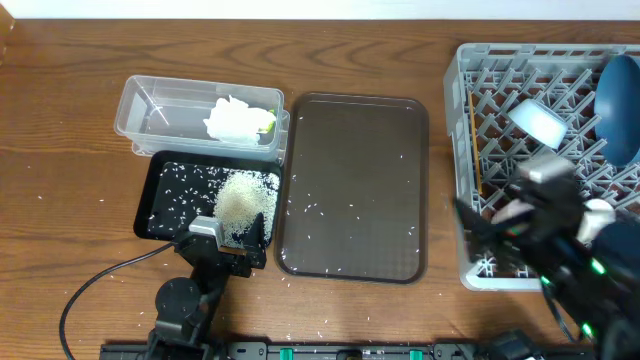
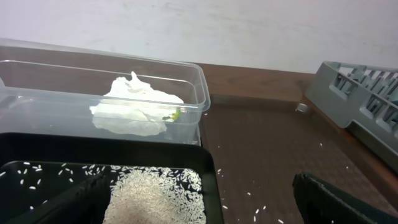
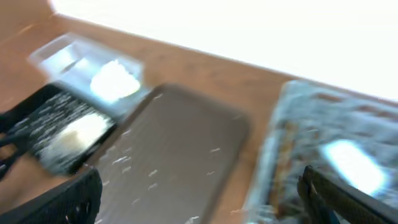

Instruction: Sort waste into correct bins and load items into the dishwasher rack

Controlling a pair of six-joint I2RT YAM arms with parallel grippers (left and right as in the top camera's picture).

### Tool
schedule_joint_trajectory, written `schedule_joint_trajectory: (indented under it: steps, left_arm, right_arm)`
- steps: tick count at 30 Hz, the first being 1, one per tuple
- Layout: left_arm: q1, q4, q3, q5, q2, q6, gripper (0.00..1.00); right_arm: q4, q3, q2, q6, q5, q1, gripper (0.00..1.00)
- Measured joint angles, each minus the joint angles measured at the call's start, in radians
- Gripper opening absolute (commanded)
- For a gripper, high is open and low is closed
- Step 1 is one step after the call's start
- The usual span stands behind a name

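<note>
Our left end effector point(image 2: 199, 190) and right end effector point(image 3: 199, 183) both gape empty; a careless sweep could scatter rice grains point(image 1: 316, 208) off the serving tray point(image 1: 350, 140) onto the tabletop point(image 1: 60, 120).

The black left arm point(image 1: 185, 300) stands at the bottom left of the overhead frame, its black left claw point(image 1: 232, 238) pointing toward the top edge. In the left wrist view its fingers point(image 2: 336, 200) sit in the two lower corners, spread wide with nothing between them. The black right arm point(image 1: 590, 280) slants in from the lower right corner, blurred. The black right claw point(image 1: 485, 235) likewise gapes empty.
</note>
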Motion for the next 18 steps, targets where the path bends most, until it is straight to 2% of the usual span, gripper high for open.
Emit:
schedule_joint_trajectory:
  steps: [8,18]
  left_arm:
    - [0.0,0.0,0.0,0.0,0.0,0.0,0.96]
    - [0.0,0.0,0.0,0.0,0.0,-0.002,0.96]
  right_arm:
    - [0.115,-0.248,-0.243,-0.037,0.01,-0.195,0.99]
    - [0.45,-0.704,-0.531,-0.046,0.009,-0.261,0.99]
